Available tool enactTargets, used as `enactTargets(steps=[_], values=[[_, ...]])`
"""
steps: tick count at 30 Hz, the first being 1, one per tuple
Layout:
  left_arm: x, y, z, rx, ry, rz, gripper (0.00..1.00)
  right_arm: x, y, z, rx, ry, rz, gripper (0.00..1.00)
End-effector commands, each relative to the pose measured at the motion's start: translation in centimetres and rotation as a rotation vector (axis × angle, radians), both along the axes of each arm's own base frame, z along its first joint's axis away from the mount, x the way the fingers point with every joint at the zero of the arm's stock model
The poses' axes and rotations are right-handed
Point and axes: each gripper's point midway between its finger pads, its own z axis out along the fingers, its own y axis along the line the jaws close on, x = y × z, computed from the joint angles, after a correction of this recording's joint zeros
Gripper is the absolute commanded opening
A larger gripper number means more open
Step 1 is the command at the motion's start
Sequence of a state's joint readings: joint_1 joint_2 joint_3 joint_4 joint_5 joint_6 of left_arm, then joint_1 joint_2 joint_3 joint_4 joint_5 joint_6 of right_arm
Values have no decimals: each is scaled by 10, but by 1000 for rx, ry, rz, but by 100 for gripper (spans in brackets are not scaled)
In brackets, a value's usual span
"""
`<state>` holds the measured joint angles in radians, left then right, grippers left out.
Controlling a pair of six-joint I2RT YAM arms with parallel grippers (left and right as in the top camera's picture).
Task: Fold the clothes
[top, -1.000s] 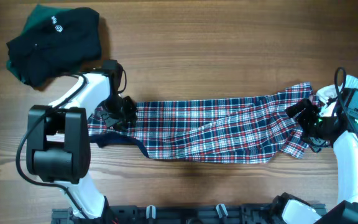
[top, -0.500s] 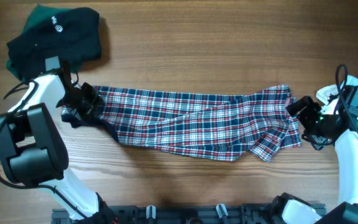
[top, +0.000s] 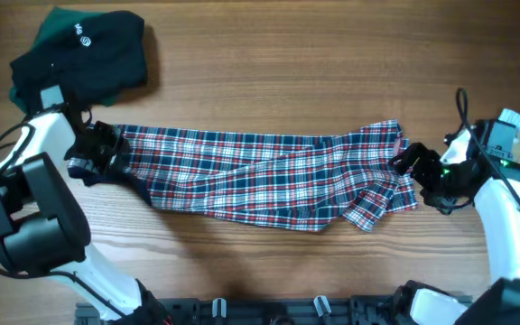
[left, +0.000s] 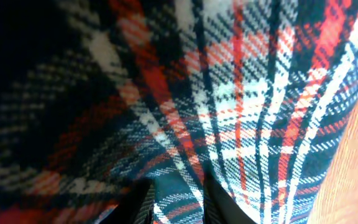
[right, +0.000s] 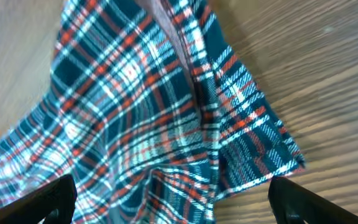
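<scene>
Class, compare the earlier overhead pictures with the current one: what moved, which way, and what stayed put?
The left end effector, gripping the plaid garment at its left end, dragged it leftward across the table. The right end effector, open, followed leftward at the garment's right end. The dark green garment at top left stayed put.

Overhead looks straight down; wrist cameras closely face the shared plaid garment [top: 269, 176]
</scene>
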<state>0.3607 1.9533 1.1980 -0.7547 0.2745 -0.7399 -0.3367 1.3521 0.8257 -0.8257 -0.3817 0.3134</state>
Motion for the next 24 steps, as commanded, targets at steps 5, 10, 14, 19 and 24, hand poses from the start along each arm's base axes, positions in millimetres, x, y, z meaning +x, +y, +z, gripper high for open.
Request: enactTargets(steps=[5,10,14,19,24], values=[[-53,57,-51,201,225,88,27,2,34,-5,134,-32,197,99],[-53,57,-51,194,220,90,27,-14,67,-4,207,30,269,89],[-51,53,-51,174,211,86,28,-28,79,-10,208,178,161,90],[-50,51,-51,163,207,83,28,-64,79,-44,160,345,36,90],[-51,51,-51,162,209,82,29,-79,77,-61,145,386,-8,90]])
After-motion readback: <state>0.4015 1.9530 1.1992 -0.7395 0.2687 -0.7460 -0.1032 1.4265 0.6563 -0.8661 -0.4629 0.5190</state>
